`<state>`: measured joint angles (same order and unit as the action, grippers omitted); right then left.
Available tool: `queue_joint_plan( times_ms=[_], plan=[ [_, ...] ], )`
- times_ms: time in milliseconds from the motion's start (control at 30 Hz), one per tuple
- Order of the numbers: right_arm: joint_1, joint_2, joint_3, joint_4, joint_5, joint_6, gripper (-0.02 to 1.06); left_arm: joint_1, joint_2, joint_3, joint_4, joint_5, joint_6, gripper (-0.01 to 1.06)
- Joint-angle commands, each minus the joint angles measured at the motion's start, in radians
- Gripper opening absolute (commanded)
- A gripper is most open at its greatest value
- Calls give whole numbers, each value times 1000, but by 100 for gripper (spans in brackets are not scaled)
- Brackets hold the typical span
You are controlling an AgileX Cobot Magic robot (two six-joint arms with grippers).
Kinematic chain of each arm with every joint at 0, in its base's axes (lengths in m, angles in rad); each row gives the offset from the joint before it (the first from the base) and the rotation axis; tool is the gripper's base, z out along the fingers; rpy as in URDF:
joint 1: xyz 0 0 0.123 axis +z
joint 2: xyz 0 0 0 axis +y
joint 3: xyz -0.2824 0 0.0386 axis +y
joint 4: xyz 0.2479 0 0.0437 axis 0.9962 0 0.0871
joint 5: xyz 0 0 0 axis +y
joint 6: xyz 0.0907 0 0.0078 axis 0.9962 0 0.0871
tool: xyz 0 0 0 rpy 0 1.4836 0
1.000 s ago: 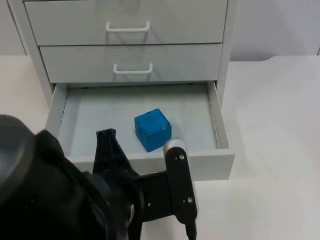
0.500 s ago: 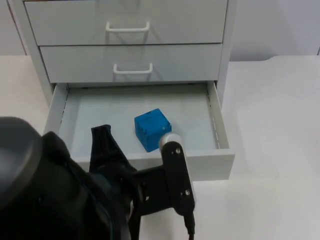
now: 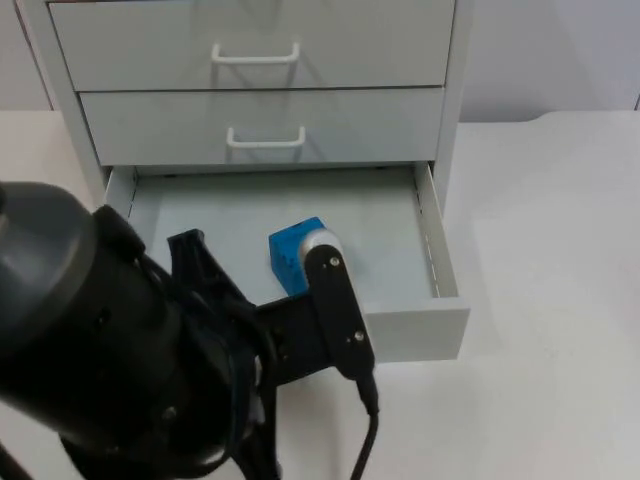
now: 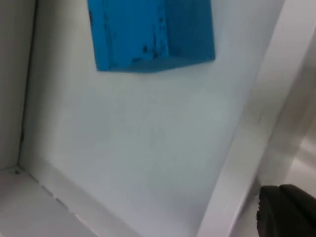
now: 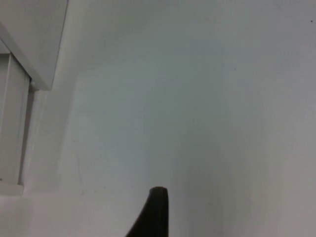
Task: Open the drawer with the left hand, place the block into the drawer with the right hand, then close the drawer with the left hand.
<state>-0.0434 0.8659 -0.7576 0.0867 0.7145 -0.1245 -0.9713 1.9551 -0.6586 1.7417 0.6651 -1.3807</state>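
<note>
The bottom drawer [image 3: 420, 225] of the white cabinet [image 3: 455, 70] stands pulled out, with the blue block [image 3: 290, 255] lying on its floor near the front wall. The left end effector [image 3: 255, 275] hangs low just outside the drawer's front wall, fingers closed and holding nothing. The right end effector [image 5: 155, 212] waits over bare tabletop [image 5: 197, 98] near the cabinet's corner; I cannot tell its opening.

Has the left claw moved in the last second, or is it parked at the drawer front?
Yes. The left claw has moved forward toward the open drawer's front edge; its pale-ended camera mount now covers part of the blue block.
</note>
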Motion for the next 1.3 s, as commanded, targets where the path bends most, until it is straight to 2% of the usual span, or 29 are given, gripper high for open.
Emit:
queue_joint_plan(
  times_ms=[0,200,467,800,967,1100,1267],
  plan=[
    [-5,-6,1,-2,-14,4,81,7,-2,-16,3,22,-11,0],
    [-5,-6,1,-2,-16,4,81,10,-1,-75,3,9,16,0],
    [-5,-6,1,-2,-16,4,80,96,22,-105,3,8,45,0],
    [-5,-6,1,-2,-27,9,80,107,23,-158,3,34,63,0],
    [-5,-7,17,-2,-43,9,80,169,54,-210,3,19,102,0],
    [-5,-8,34,-1,-68,9,80,265,87,-289,3,-63,116,0],
    [-5,-9,34,-1,-79,9,80,327,111,-367,3,-72,142,0]
  ],
)
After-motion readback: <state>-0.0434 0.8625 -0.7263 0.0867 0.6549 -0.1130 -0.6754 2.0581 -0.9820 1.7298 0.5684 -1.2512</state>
